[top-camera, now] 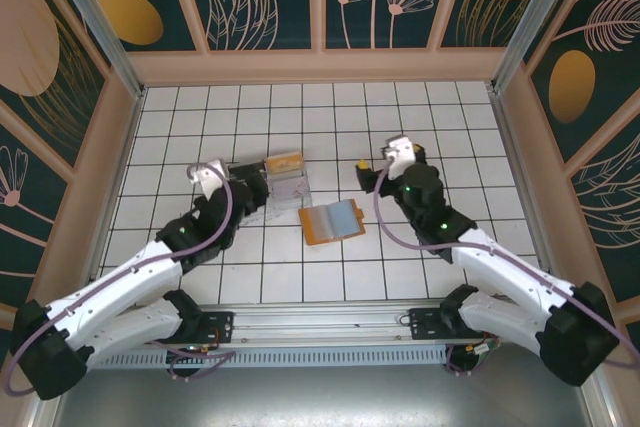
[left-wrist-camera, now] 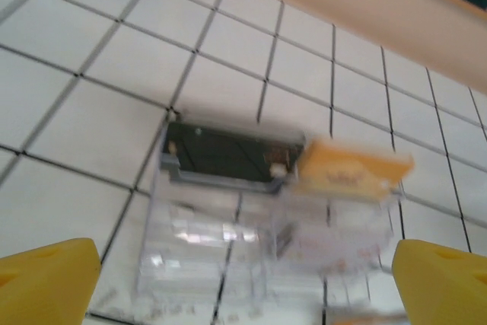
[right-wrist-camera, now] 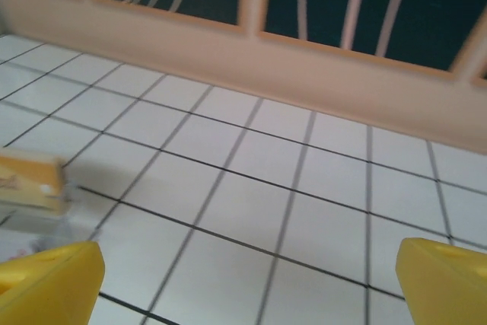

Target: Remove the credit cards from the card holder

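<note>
The card holder (top-camera: 332, 221) lay open on the white tiled tabletop (top-camera: 300, 117), its grey-blue inner side up, between the two arms. A clear tray (top-camera: 286, 190) stood just beside it, on its far left side, and an orange-yellow block (top-camera: 284, 162) sat at the far end of this tray. Whether the credit cards were in the pockets I could not tell from above. In the left wrist view a dark flat rectangle (left-wrist-camera: 221, 154) lay at the far end of the tray, beside the block. The left hand (left-wrist-camera: 243, 287) was released, its yellow fingertips (left-wrist-camera: 46, 279) wide apart at the near end of the tray, grasping nothing. The right hand (right-wrist-camera: 247, 287) was also released and empty, above bare tiles to the right of the tray
</note>
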Available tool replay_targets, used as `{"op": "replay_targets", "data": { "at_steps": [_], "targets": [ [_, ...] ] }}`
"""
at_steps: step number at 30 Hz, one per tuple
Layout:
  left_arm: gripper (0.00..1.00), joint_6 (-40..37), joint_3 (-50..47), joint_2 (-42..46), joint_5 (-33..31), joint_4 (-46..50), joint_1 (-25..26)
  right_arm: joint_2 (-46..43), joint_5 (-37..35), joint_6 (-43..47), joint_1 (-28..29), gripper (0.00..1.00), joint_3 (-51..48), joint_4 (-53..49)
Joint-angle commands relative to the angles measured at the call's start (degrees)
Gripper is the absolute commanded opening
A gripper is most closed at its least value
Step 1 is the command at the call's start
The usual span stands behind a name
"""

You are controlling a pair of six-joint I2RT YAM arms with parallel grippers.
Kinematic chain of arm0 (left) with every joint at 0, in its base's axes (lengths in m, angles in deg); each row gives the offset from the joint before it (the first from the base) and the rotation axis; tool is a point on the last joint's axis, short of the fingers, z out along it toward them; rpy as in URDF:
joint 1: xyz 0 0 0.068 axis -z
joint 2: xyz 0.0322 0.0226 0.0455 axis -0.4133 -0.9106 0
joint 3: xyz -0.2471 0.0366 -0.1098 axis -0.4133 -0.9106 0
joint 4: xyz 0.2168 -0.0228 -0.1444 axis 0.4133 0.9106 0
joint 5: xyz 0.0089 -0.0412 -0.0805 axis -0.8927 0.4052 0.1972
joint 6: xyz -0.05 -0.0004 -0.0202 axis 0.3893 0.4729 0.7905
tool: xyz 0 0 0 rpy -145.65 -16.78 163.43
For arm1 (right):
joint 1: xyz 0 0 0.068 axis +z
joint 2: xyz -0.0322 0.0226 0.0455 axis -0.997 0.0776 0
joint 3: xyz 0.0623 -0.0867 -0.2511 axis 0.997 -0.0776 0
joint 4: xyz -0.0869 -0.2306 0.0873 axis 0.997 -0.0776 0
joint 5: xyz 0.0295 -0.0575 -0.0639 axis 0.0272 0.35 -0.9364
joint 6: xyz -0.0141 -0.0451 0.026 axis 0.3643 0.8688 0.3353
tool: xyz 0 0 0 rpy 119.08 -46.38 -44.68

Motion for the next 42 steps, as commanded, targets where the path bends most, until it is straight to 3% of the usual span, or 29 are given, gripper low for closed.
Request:
{"op": "replay_targets", "data": {
  "at_steps": [1,7,13,19,22,25,34,37,42],
  "targets": [
    [0.99,-5.99,4.77,-2.26,-3.44,-0.11,-5.23,-3.67,-2.43,-7.02,-3.61,0.99,-3.11,3.78],
    [0.99,-12.68,7.84,-7.68,-7.43,-5.26,-16.66,-4.38,-2.42,-10.52,-10.47,0.99,-4.73,4.03],
    [0.99,-13.55,7.24,-14.91,-5.18,-9.79,-29.65,-2.01,-3.35,-11.76,-18.55,0.99,-5.82,5.71],
    [0.99,-13.73,2.35,-21.89,-6.98,-20.72,-37.24,0.34,-1.82,-14.63,-28.99,0.99,-8.84,10.59],
    [0.99,-16.16,-0.46,-24.74,-11.98,-28.13,-37.94,3.14,0.16,-17.06,-34.8,0.99,-9.43,12.71],
    [0.99,-19.22,-2.99,-26.98,-11.8,-33.85,-38.2,7.67,2.08,-17.69,-38.16,0.99,-10.29,17.09],
    [0.99,-31.44,-12.12,-30.98,0.26,-57.92,-38.57,22.31,5.93,-14.04,-38.93,0.99,-10.86,31.69],
    [0.99,-36.37,-14.87,-31.56,0.46,-68.29,-38.7,26.22,8.11,-11.81,-38.77,0.99,-11.28,36.01],
    [0.99,-39.82,-19.46,-30.82,9.52,-76.59,-39.41,27.52,17.5,-7.92,-38.76,0.99,-11.84,38.47]
  ]
}}
